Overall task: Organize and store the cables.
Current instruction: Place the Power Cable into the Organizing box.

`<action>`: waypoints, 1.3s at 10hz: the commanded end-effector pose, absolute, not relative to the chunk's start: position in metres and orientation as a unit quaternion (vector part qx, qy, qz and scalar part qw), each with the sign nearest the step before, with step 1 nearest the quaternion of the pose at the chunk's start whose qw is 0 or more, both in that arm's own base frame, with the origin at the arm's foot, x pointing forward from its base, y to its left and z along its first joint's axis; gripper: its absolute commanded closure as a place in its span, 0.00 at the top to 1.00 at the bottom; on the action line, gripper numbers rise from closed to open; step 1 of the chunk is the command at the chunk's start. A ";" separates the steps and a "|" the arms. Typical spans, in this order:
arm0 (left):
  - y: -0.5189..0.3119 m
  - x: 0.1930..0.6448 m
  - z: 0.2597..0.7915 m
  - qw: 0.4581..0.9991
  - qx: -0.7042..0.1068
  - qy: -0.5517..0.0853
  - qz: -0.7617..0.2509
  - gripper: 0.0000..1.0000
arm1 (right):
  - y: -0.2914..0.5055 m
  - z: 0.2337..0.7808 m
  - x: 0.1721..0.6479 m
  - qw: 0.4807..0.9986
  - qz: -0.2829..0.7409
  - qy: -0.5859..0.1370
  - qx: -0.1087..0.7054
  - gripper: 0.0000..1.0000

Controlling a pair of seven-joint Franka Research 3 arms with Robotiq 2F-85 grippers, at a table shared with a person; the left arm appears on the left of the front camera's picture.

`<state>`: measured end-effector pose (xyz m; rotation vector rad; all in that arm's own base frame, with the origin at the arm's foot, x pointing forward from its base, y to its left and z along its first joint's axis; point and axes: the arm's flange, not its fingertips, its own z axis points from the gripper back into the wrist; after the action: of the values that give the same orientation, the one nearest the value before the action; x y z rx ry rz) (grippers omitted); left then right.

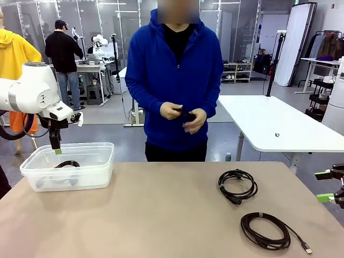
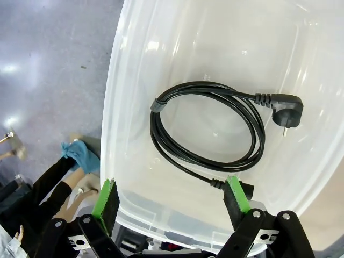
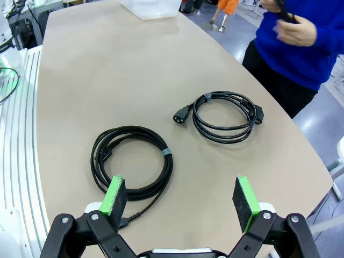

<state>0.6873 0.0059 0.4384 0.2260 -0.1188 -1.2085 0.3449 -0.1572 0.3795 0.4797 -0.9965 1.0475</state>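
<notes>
One coiled black cable (image 2: 207, 126) with a round plug lies inside the clear plastic bin (image 1: 102, 161); it shows through the bin wall as a dark loop (image 1: 66, 164). My left gripper (image 2: 171, 199) hangs open above the bin with nothing between its green pads; in the front view it hovers over the bin's left part (image 1: 56, 148). Two more coiled cables lie on the table's right half: one farther back (image 1: 237, 185) (image 3: 223, 115), one nearer (image 1: 266, 229) (image 3: 131, 161). My right gripper (image 3: 180, 200) stands open above the nearer coil's side, at the table's right edge (image 1: 329, 186). The person's hands (image 1: 184, 116) hold another black cable.
The tan table (image 1: 150, 215) is bare between the bin and the two coils. The person in a blue hoodie (image 1: 174, 70) stands at the far edge. A white table (image 1: 269, 121) stands behind on the right.
</notes>
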 end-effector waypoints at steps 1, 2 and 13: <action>0.006 0.688 0.438 0.814 0.112 -0.052 -0.567 0.98 | -0.157 0.380 0.346 0.729 0.470 -0.449 0.215 1.00; 0.006 0.688 0.438 0.814 0.112 -0.052 -0.567 0.98 | -0.157 0.380 0.346 0.729 0.470 -0.449 0.215 1.00; 0.022 0.573 0.531 0.822 -0.049 -0.188 -0.535 0.99 | -0.122 0.417 0.361 0.777 0.484 -0.359 0.183 1.00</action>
<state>0.6089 0.0054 0.5395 0.0206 -0.3673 -1.1318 0.3627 -0.1287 0.3990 0.4257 -0.8490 1.0962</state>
